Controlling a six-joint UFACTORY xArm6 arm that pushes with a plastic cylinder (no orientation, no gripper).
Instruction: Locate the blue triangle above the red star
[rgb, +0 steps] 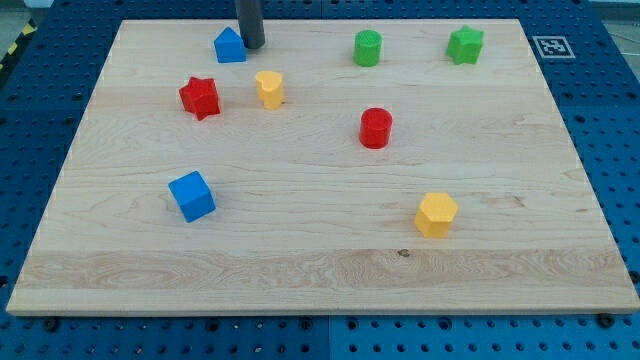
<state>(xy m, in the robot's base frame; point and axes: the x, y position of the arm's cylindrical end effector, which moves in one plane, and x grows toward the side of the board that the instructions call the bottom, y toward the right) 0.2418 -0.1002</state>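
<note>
A blue triangle block (230, 46) sits near the view's top left on the wooden board (320, 250). A red star (200, 97) lies below it and slightly to its left, apart from it. My tip (251, 46) stands right beside the blue triangle's right side, touching or nearly touching it. The rod rises out of the view's top.
A yellow block (269, 88) lies right of the red star. A red cylinder (376, 128) is near the middle. A green cylinder (368, 48) and a green star (465, 45) are at the top right. A blue cube (192, 195) is at lower left, a yellow hexagon (436, 214) at lower right.
</note>
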